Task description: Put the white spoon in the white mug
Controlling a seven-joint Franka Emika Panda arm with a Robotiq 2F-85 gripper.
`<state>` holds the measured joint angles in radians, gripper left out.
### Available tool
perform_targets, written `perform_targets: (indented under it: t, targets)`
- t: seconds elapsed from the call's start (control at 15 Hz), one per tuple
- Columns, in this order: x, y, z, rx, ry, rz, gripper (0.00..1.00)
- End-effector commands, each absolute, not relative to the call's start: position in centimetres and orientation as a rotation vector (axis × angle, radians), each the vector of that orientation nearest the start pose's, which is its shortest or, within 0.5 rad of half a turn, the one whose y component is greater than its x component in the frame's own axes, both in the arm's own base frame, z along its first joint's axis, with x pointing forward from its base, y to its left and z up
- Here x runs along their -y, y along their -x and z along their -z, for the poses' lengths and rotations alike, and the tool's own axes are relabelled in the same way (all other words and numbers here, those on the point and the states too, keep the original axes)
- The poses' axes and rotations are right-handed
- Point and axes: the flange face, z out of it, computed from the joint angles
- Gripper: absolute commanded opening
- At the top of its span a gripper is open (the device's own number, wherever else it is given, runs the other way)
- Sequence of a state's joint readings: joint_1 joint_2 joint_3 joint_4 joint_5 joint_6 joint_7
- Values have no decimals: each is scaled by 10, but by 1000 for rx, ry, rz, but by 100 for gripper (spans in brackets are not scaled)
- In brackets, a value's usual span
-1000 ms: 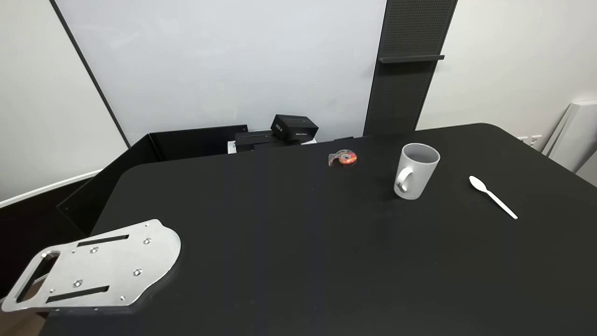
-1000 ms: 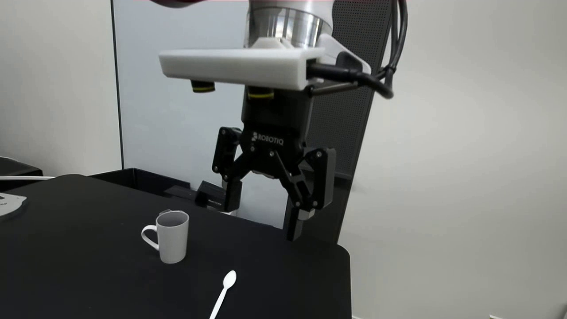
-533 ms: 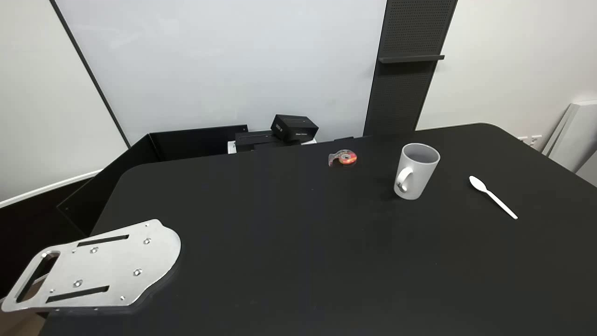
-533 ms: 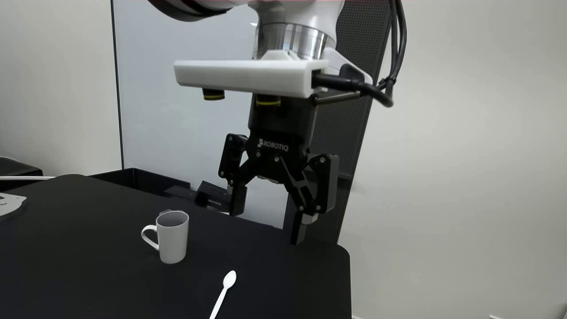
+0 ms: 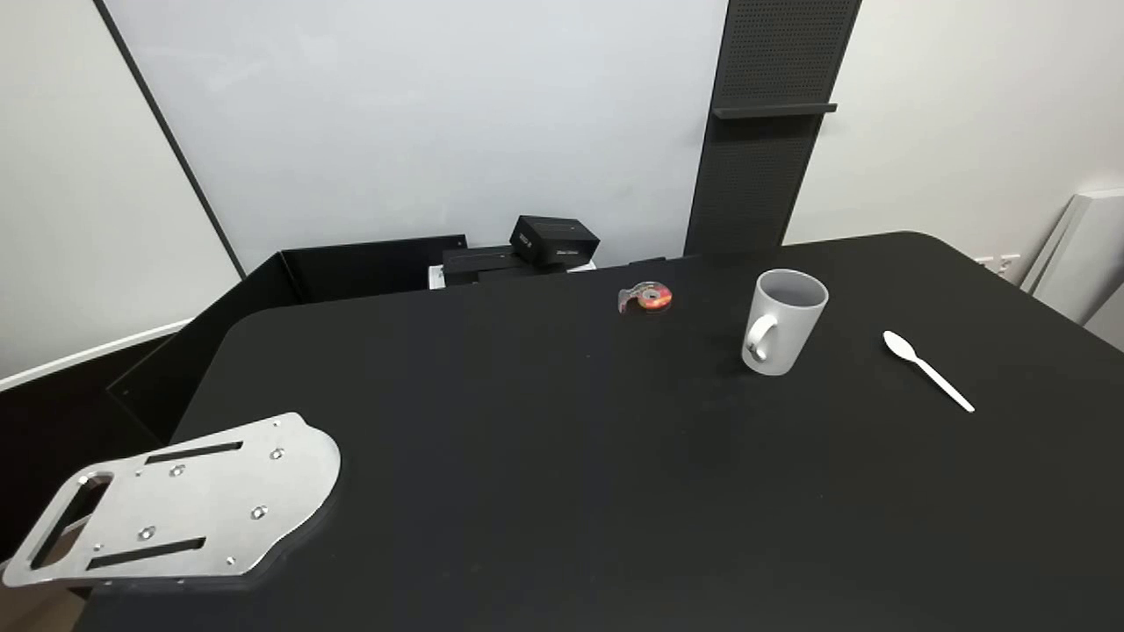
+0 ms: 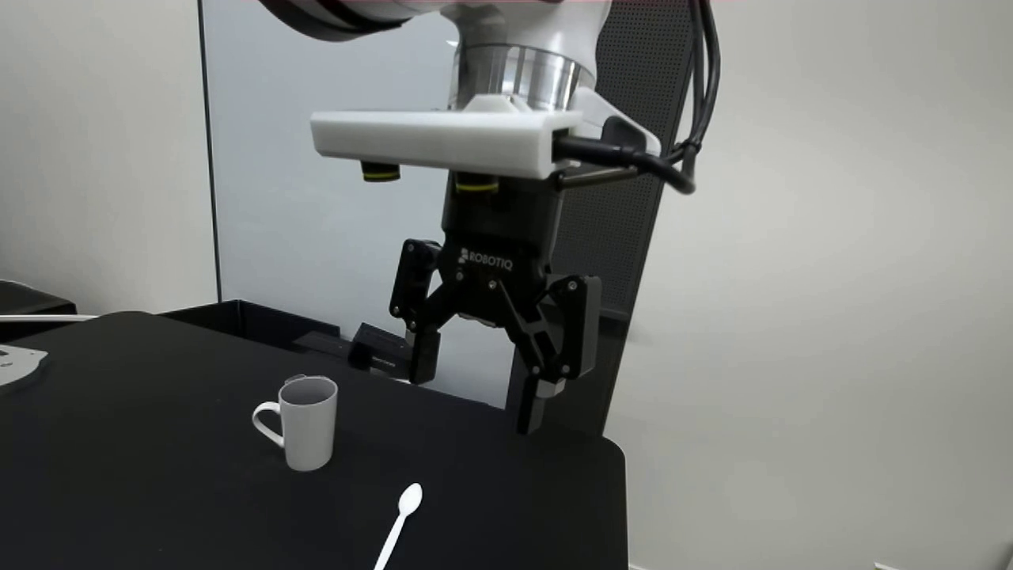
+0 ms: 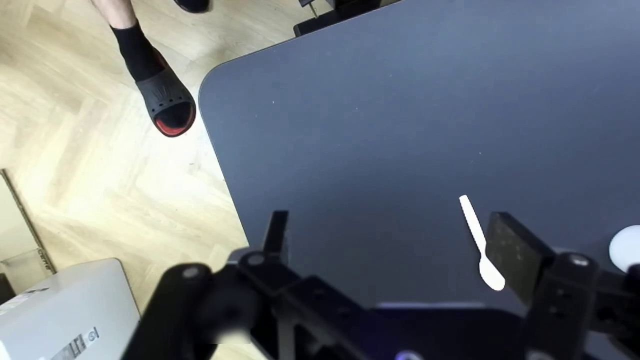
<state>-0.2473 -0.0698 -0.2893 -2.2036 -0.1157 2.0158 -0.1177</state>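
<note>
The white spoon (image 5: 929,371) lies flat on the black table in an exterior view, to the right of the white mug (image 5: 784,323). The mug stands upright with its handle on its side. The spoon (image 6: 398,524) and the mug (image 6: 308,423) also show in an exterior view, where the spoon's handle end is cut off. My gripper (image 6: 476,404) is open and empty, above the table and beyond the spoon. In the wrist view, the spoon (image 7: 478,235) lies below, just inside the right finger (image 7: 517,255). Part of the mug (image 7: 626,247) shows at the right edge.
A tape dispenser (image 5: 648,297) lies behind the mug. A metal plate (image 5: 202,505) sits at the table's left. Black boxes (image 5: 553,240) stand beyond the back edge. A person's foot (image 7: 167,97) is on the floor beside the table corner in the wrist view.
My gripper has moved slightly down and to the right in an exterior view, mostly in the earlier half second. It stays open. The spoon and mug have not moved.
</note>
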Motion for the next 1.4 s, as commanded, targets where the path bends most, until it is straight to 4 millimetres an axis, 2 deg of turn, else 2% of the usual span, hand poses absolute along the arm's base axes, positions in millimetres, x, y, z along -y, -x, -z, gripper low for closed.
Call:
perform_targets:
  t: [0.0,0.4,0.6,0.8,1.07,1.33]
  targets:
    - [241,-454,-392,-567,3124,-194,100]
    - [168,-492,-369,-330,3141,-111,100]
    - [148,-503,-355,-195,3151,-6,100]
    - [144,-513,-338,-78,3132,90,100]
    - [151,-527,-313,46,3082,177,100]
    - [154,-541,-283,112,3039,177,100]
